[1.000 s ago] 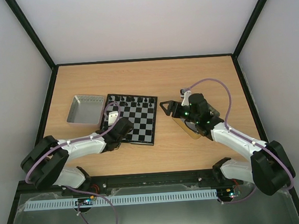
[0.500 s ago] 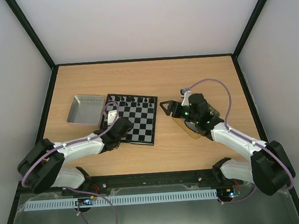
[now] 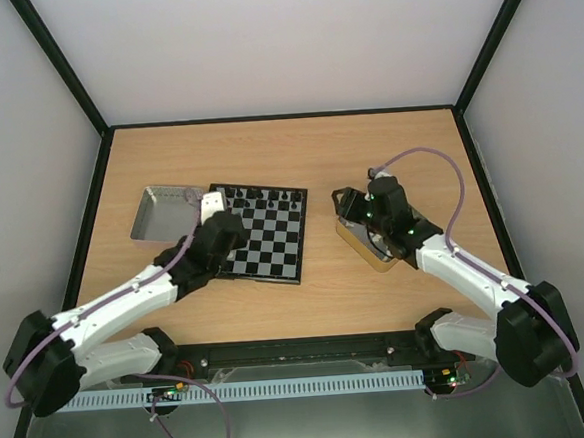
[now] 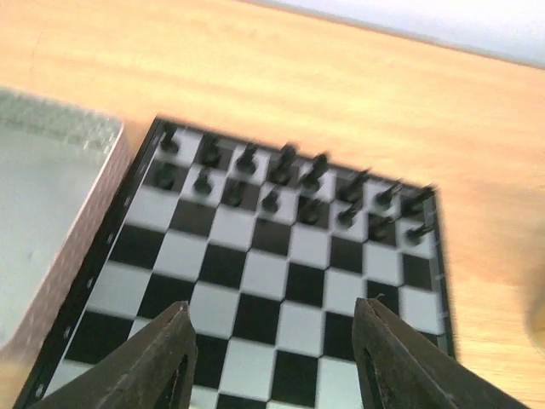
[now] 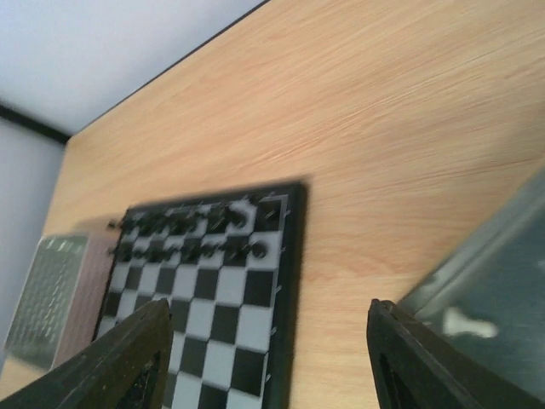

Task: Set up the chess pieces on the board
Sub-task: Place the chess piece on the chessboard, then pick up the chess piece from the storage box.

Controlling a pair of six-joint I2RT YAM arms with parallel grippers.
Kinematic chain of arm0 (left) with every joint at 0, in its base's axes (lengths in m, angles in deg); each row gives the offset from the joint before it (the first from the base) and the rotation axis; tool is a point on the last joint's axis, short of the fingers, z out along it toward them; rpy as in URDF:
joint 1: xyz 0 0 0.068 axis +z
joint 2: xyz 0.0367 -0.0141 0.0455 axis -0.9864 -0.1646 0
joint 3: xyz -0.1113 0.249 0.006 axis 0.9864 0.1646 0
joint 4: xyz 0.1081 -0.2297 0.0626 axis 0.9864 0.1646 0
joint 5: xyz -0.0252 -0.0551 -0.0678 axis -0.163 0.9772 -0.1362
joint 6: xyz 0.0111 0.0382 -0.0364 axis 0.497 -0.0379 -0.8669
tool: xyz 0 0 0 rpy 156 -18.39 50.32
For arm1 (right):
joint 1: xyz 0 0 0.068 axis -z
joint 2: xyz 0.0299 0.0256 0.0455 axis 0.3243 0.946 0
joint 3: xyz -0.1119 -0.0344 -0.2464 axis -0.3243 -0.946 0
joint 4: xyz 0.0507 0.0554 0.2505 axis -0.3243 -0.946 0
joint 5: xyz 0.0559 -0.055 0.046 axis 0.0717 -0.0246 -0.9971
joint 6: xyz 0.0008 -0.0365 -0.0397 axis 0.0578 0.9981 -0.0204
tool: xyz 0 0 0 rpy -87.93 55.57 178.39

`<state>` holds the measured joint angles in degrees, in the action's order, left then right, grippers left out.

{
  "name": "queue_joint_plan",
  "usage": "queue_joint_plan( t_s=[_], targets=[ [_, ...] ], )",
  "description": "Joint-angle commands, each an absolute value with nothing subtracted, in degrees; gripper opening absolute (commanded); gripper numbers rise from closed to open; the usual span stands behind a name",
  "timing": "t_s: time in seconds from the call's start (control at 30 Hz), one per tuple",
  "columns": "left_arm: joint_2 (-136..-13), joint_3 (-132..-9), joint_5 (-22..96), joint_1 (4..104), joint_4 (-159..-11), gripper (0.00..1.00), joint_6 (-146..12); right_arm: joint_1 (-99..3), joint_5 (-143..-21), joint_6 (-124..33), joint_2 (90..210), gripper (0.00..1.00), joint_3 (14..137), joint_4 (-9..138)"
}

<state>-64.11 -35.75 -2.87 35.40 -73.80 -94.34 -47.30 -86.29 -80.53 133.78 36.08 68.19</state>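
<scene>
The board (image 3: 271, 243) lies left of centre, black pieces (image 3: 260, 193) lined along its far rows. My left gripper (image 3: 224, 222) hovers over its left side. In the left wrist view it (image 4: 274, 307) is open above bare squares of the board (image 4: 255, 281), nothing between the fingers. My right gripper (image 3: 343, 203) hangs open at the far left corner of the gold-sided tin (image 3: 377, 261). The right wrist view shows it (image 5: 268, 307) empty, the board (image 5: 213, 307) on its left. One cream chess piece (image 5: 464, 322) lies in the tin (image 5: 502, 281).
A grey metal tray (image 3: 162, 216) sits right against the board's left edge, also seen as the tray (image 4: 34, 213) in the left wrist view. Bare wood stretches between board and tin and along the table's far side.
My left gripper has left the board's near left corner, moved toward the far side and opened. My right gripper has shifted right over the tin and narrowed a little.
</scene>
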Motion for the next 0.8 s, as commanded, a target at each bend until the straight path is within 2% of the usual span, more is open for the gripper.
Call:
queue_joint_plan(
  t_s=[0.0,0.13,0.33,0.57,0.77],
  targets=[
    [-58.13,-41.32,2.25,37.6,-73.51,0.54,-86.99,-44.19,-74.78,-82.8,136.4,0.6,41.07,56.6],
    [-52.78,-44.53,5.55,38.63,-74.14,0.7,-79.77,-38.87,-75.2,-83.81,139.5,0.56,40.53,55.16],
    [-46.89,-46.81,8.44,39.03,-75.32,0.86,-73.04,-35.58,-74.73,-80.93,147.41,0.53,43.13,53.13],
    [-44.32,-45.77,10.6,39.26,-77.21,0.94,-71.14,-35.07,-70.97,-79.5,158.17,0.52,49.38,52.59],
    [-44.18,-44.89,11.15,39.48,-77.33,0.96,-71.48,-35.07,-68.78,-79.39,165.37,0.4,53.87,51.46]
  ],
)
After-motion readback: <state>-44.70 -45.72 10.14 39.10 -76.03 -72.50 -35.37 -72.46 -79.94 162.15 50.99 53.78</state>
